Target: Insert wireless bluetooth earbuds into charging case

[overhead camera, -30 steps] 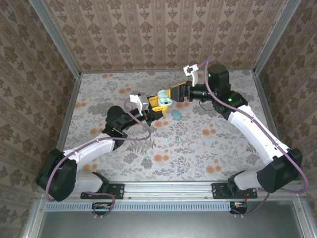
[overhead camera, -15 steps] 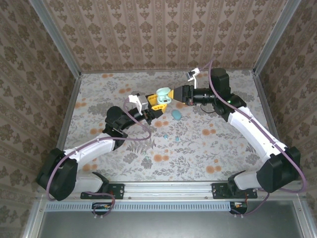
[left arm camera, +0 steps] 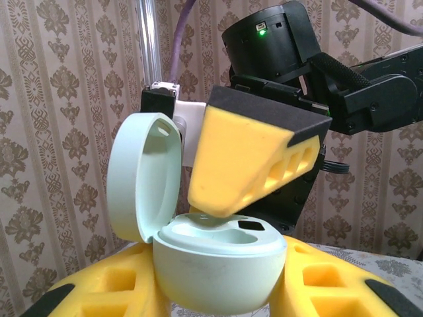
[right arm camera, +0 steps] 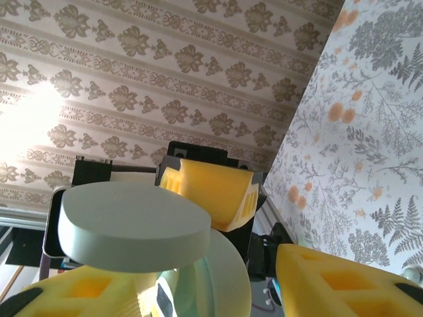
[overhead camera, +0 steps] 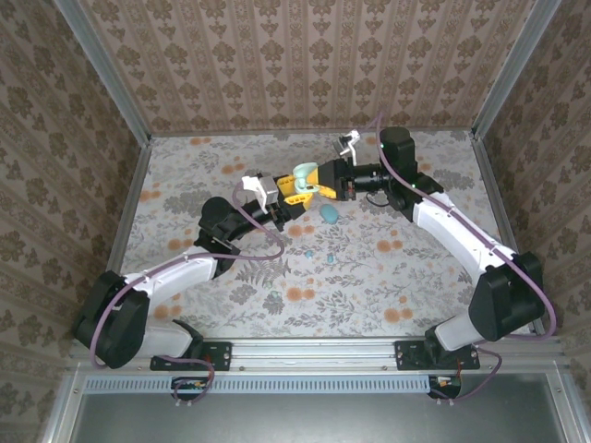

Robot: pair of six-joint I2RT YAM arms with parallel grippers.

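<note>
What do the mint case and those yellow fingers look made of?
Charging case: likely hard moulded plastic, mint, satin-smooth, with soft highlights on its open lid. Yellow fingers: matte, faintly grainy, with hollow ribbed pockets; probably printed plastic, possibly a softer rubbery material; the look leaves it open.

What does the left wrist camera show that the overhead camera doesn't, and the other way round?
Left wrist: the inside of the open mint case, wells apparently empty, with a yellow finger of the right gripper over it. Overhead: a closed teal case and tiny loose earbuds lying on the table. Both: the mint case held by the left gripper.
</note>
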